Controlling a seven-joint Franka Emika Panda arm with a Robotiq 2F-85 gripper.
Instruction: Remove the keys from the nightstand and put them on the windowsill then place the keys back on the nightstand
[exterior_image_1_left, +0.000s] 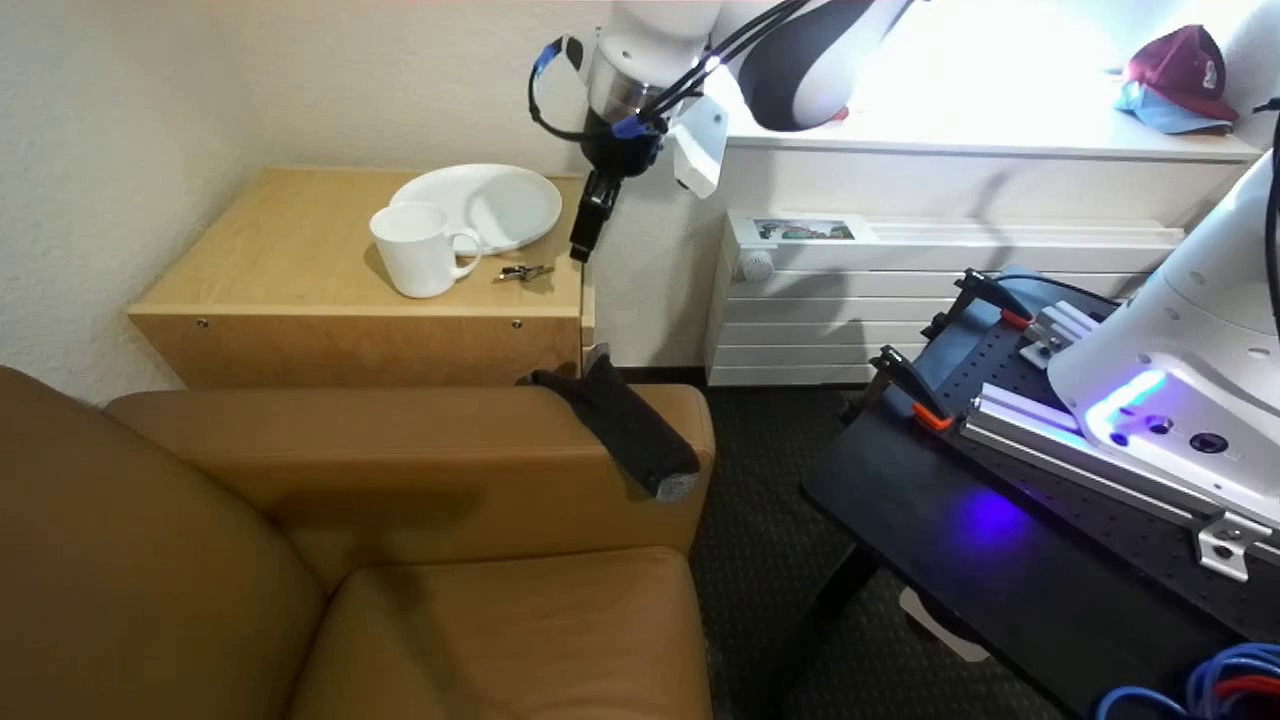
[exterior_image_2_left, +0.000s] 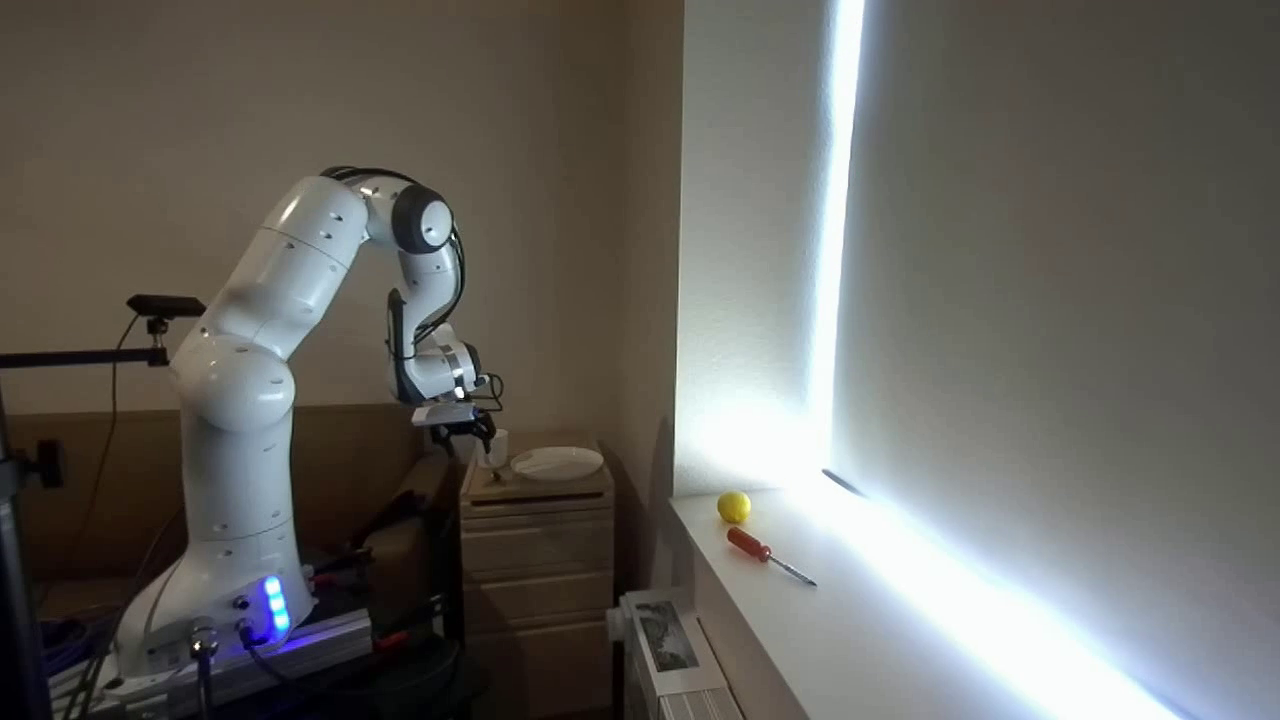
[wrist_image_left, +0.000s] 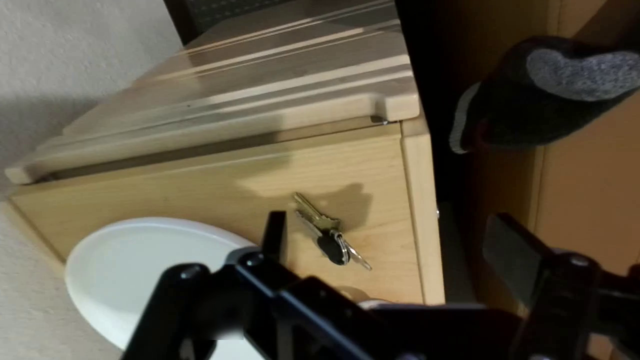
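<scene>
Keys (wrist_image_left: 327, 245): thin target, crowded, close to an edge

Tool (wrist_image_left: 393, 242) has its jaws spread wide, nothing between the fingers (wrist_image_left: 276, 237), hanging by the drawer-front side of the nightstand (exterior_image_1_left: 290, 240). Keys lie flat on the nightstand top, near the corner facing the armchair (exterior_image_1_left: 490, 620), just beside the cup (exterior_image_1_left: 415, 250) handle, apart from the plate (wrist_image_left: 155, 270).

Can't tell if this is before the trip or after the return. If a pickup is next, my worries:

- Shallow grab: keys are thin. Bit too high and it pinches air; bit too low and the fingertips press on the nightstand.
- Plate hit: plate-side finger lines up near the rim in the wrist view. A straight drop could tilt or slide it.
- Cup knock: handle is right by the keys, and a wide tool needs room. Could tip.
- Over the edge: sideways nudge may send the keys down between nightstand and armchair.
- Partial grip: bunch is splayed. Catch one key and the rest swings, may slip en route to the windowsill (exterior_image_2_left: 800, 630).
- Sill end: lemon (exterior_image_2_left: 733, 506) could roll if brushed, screwdriver (exterior_image_2_left: 748, 544) just beside it. Glare washes out part of the sill, so height would be hard to judge there.
</scene>
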